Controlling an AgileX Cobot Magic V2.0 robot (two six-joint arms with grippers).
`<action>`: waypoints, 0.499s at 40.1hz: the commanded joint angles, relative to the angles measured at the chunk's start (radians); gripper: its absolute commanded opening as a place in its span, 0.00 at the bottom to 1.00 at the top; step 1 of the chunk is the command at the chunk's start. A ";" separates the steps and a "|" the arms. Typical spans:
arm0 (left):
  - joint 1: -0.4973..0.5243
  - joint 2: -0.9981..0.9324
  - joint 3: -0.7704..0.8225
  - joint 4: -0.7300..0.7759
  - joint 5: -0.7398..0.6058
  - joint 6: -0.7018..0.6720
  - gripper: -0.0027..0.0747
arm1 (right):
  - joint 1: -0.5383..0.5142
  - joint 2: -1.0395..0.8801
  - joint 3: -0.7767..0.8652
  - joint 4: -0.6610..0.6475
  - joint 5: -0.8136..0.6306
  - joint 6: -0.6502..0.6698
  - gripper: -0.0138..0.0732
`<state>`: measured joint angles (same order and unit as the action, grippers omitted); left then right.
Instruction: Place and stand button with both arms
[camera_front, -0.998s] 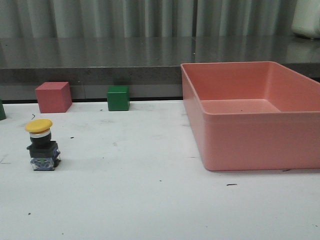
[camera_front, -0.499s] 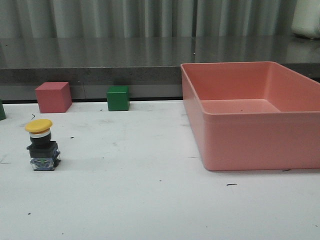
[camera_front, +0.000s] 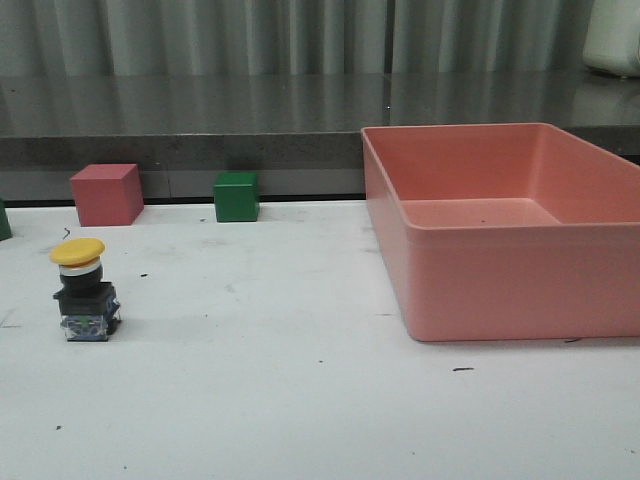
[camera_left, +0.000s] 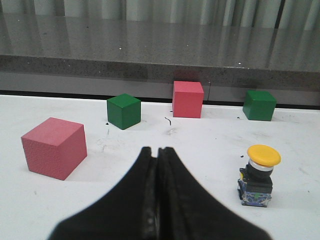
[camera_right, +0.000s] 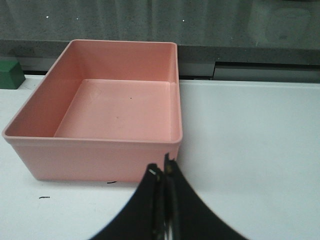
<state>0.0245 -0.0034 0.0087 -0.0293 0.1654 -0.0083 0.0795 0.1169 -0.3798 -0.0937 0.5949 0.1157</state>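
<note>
The button (camera_front: 85, 290) stands upright on the white table at the left, yellow cap up, clear-bluish base down. It also shows in the left wrist view (camera_left: 257, 175), off to the side of my left gripper (camera_left: 156, 150) and apart from it. The left gripper is shut and empty. My right gripper (camera_right: 162, 167) is shut and empty, close to the front wall of the pink bin (camera_right: 100, 150). Neither gripper shows in the front view.
A large pink bin (camera_front: 500, 290) fills the right side. A pink cube (camera_front: 106, 194) and a green cube (camera_front: 236, 196) sit at the table's back edge. The left wrist view shows another pink cube (camera_left: 54, 147) and another green cube (camera_left: 123, 111) nearby.
</note>
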 joint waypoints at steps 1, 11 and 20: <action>0.001 -0.023 0.015 -0.010 -0.087 -0.012 0.01 | -0.006 0.013 -0.024 -0.014 -0.079 -0.009 0.08; 0.001 -0.023 0.015 -0.010 -0.087 -0.012 0.01 | -0.006 0.013 0.080 -0.018 -0.259 -0.009 0.08; 0.001 -0.023 0.015 -0.010 -0.087 -0.012 0.01 | -0.006 0.000 0.334 0.012 -0.584 -0.009 0.08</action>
<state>0.0245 -0.0034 0.0087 -0.0293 0.1654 -0.0083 0.0795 0.1169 -0.0850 -0.0927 0.2000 0.1157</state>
